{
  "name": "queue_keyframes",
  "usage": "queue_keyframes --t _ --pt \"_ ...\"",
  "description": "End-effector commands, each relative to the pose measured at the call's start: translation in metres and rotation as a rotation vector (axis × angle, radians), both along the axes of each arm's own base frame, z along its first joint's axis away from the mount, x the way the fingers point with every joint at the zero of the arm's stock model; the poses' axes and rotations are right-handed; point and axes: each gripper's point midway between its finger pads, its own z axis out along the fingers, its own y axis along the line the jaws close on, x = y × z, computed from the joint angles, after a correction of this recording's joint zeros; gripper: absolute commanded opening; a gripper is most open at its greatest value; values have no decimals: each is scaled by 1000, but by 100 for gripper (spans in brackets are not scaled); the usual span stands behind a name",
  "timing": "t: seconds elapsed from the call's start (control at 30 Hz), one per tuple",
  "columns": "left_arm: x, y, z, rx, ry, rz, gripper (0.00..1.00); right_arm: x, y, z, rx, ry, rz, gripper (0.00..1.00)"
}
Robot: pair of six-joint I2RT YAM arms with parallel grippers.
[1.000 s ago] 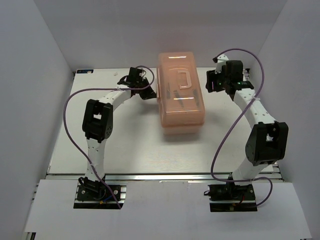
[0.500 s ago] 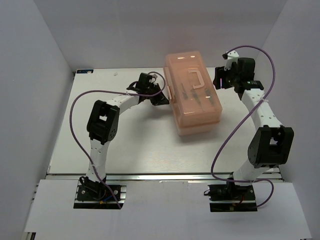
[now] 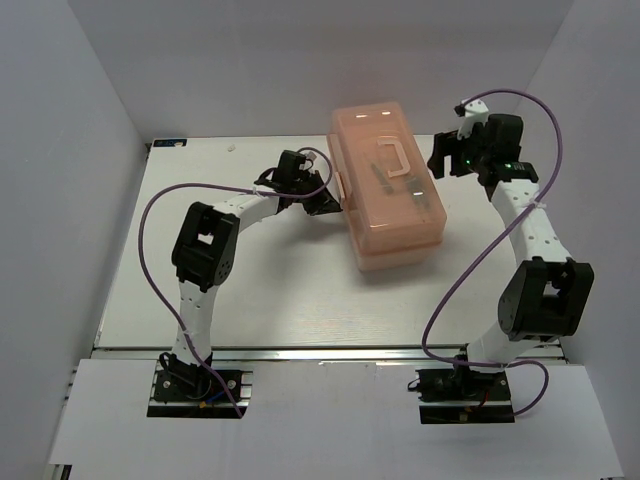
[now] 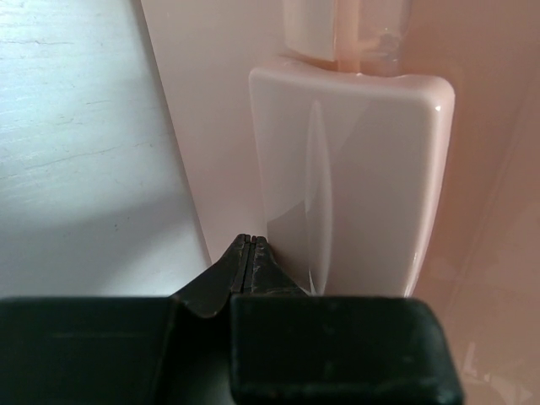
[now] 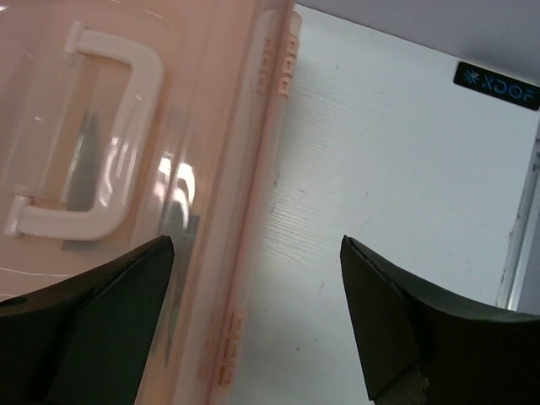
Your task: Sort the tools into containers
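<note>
While lid sits shut, you find toolbox (image 3: 388, 185) upper centre of overhead frame, long axis near-vertical, latch (image 4: 350, 177) facing frame-left. Left gripper (image 4: 251, 245) pressed together, tips just beside latch: nearer arm. Right gripper (image 5: 256, 245) spread at opposite long side, empty.

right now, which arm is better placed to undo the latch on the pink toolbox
Left. Its jaws are shut with their tips right at the latch on the toolbox. The right arm's jaws hang open on the opposite, hinged side, so it likely could not reach the latch.
</note>
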Motion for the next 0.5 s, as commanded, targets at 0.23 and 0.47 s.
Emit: queue_keyframes --t 0.23,0.47 --pt "-2 -65 72 -184 -145 -119 0 -34 -67 38 -49 -121 -124 83" --pt "-29 -116 84 -270 -212 -226 0 -101 -2 93 25 -363 367 83"
